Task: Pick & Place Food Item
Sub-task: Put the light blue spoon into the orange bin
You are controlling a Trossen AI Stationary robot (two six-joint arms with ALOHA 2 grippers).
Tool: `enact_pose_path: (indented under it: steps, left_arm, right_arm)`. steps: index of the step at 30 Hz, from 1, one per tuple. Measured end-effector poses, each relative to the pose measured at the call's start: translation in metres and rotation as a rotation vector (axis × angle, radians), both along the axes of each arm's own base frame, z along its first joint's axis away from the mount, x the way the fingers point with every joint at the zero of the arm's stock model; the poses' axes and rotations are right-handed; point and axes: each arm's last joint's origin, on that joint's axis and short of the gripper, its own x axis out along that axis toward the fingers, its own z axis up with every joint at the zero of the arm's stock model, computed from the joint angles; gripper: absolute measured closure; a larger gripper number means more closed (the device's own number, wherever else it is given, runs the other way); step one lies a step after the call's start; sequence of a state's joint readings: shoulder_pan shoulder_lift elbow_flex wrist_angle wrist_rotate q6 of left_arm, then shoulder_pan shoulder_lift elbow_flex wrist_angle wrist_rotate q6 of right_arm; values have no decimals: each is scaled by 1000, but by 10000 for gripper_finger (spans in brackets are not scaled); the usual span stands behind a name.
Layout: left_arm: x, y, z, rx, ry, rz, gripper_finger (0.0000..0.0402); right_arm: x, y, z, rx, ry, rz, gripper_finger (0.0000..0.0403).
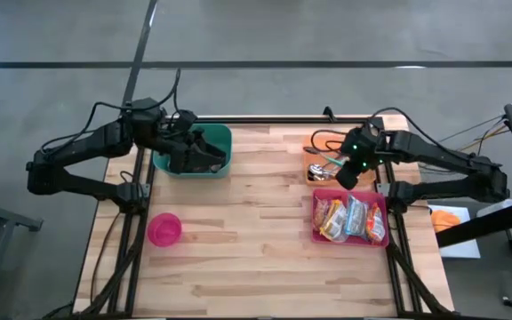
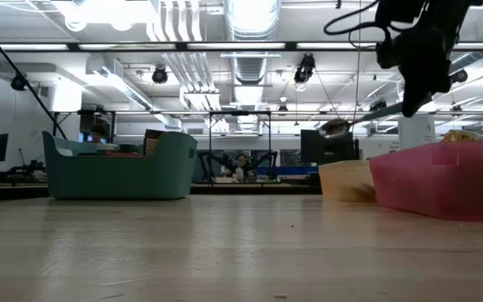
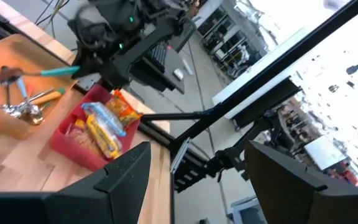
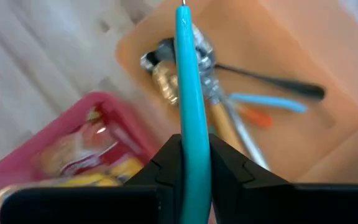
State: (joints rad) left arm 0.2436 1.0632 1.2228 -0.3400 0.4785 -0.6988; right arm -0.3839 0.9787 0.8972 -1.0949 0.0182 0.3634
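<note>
My right hand (image 4: 188, 163) is clamped on the teal handle of a spoon (image 4: 187, 81), lifted clear above the orange tray (image 1: 313, 176) of cutlery that sits just under it; I hold it by the handle end so the bowl points left and can scoop. The food I'm meant to move, the wrapped snacks (image 1: 352, 219), lies in the red bin (image 1: 316, 233) right beside that hand, on the side nearer me, untouched so far. My left hand (image 1: 204, 153) hangs over the green tub (image 1: 223, 135) across the worktop (image 1: 238, 258), fingers spread wide and holding nothing, probably parked near where the food should end up. A pink cup (image 1: 164, 228) stands apart, nearer me than the left hand. From table height the spoon's bowl is a dark blur, so I can't say whether anything is in it, and the tub's contents are hidden by the arm.
</note>
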Motion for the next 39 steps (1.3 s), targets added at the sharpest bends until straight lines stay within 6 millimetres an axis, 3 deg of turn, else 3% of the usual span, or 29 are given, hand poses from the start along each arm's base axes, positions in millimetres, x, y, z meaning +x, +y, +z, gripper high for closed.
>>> enact_pose_path:
  steps: [9, 16, 24, 39]
  left_arm:
    - [-1, 0, -5, 22, 47, -7, 140]
    - [-1, 0, -5, 23, 46, -7, 140]
    - [-1, 0, -5, 30, 42, -9, 140]
    - [-1, 0, -5, 33, 42, -9, 140]
  right_arm:
    - [-12, -13, -33, 60, 66, 3, 360]
    - [-8, -19, -50, 45, 13, -16, 360]
    - [-8, -23, -75, 81, 74, -35, 360]
    - [20, -43, -96, 113, 79, -47, 360]
